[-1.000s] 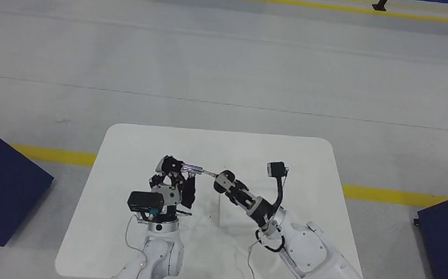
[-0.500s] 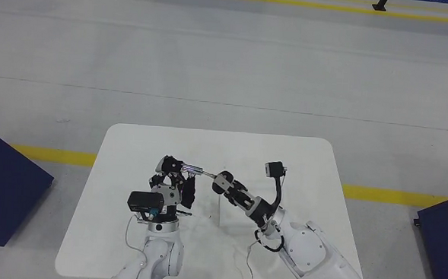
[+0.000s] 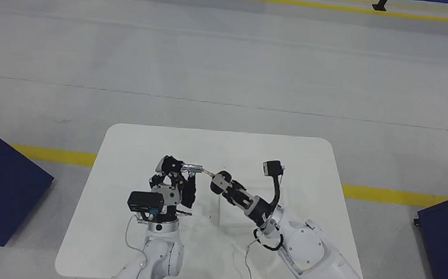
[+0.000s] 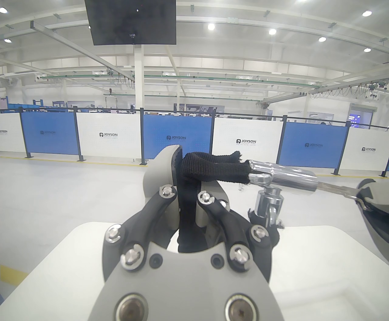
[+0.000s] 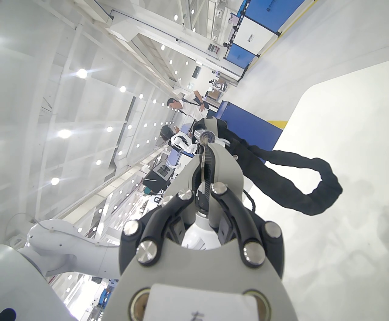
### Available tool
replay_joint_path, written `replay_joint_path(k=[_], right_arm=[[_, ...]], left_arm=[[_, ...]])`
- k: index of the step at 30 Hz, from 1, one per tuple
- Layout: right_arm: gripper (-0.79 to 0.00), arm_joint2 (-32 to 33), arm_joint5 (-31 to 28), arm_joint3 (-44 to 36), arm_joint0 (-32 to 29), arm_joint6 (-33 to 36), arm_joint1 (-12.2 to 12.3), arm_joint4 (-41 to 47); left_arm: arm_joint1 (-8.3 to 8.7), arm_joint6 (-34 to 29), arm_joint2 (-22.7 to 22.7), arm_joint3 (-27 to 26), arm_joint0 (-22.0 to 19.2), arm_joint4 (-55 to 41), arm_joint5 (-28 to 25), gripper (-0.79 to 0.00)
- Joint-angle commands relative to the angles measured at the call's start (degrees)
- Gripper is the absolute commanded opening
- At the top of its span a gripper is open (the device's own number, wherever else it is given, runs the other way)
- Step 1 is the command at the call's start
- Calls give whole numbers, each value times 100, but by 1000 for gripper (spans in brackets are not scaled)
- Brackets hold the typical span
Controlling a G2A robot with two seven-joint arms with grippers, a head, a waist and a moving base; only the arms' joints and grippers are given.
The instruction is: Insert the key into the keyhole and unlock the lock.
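On your far left a blue panel [image 3: 4,185] stands on the floor, apart from the table [image 3: 112,233]. The table's left edge and rounded corners lie well outside where the arms work, so you have white surface on that side.

The left arm comes up from the near edge. Its wrist is roughly level and points away from the robot. The left gripper [image 3: 171,179] is held above the tabletop near the middle, clenched on the lock's black sleeve [image 5: 304,173]. The sleeve's loop hangs toward the table; you cannot tell whether it touches.

Just right of those fingers, the chrome lock [image 3: 193,169] juts sideways in the air. The key [image 3: 207,173] meets its end face at a slant, out of line with the cylinder.

The right gripper [image 3: 219,179] pinches the key's bow, its jaws closed on it, just beside the lock. The right forearm slants in from the near right corner, with the wrist aimed at the keyhole.

Beyond it the table reaches well out to its right edge. Another blue panel [image 3: 442,227] stands off that side.
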Motion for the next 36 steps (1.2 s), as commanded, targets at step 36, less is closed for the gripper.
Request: replay_joint_path(k=[36], right_arm=[[-785,789,-131,-4,-206,1785,107,659]], left_arm=[[-45,-481,-609,-325,383,406,-1581,-785]])
